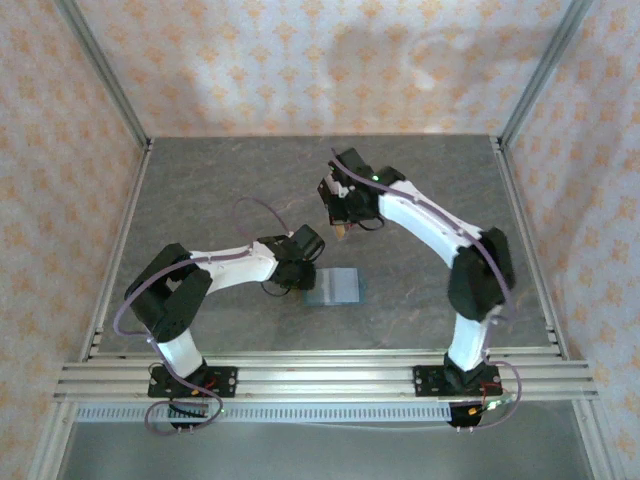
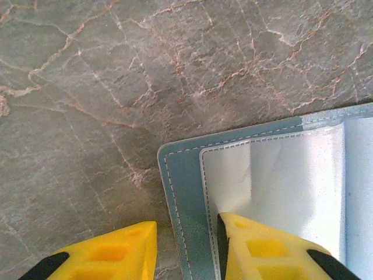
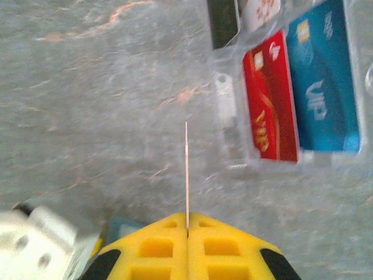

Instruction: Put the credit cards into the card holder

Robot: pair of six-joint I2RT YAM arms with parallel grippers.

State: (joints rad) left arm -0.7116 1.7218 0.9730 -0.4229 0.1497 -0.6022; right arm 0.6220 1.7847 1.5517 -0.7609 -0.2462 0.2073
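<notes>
To my left the wall [image 1: 60, 150] is pale wallpaper with small orange motifs, and the same paper runs across the back and down the right side; slim metal posts [image 1: 100, 70] stand at the corners; a ribbed aluminium rail [image 1: 320, 378] crosses the near edge, where both my arms are bolted. The table [image 1: 220, 190] is a dark grey, stone-look slab, matte, veined with thin rusty and pale cracks.

My left hand [image 1: 297, 268] sits low near the middle of the table; its yellow fingers [image 2: 119, 254] stand apart and unclamped, one over bare stone and the other over the clear inner pocket of the card holder [image 1: 333, 287], so the holder's left edge lies between them. The card holder lies open and flat, just right of that hand; it has a teal border with pale stitching and a lighter, glossy inside.

Further back and to the right, my right hand [image 1: 345, 222] is closed tight on a thin card [image 3: 186, 163]; from the wrist the card shows edge-on, a pale line standing straight out of the fingers over bare stone. Right of it a clear tray [image 3: 230, 116] rests on the table; it holds a red card [image 3: 271, 99] and a blue card [image 3: 323, 81] side by side, with a black card [image 3: 221, 23] beyond them.
</notes>
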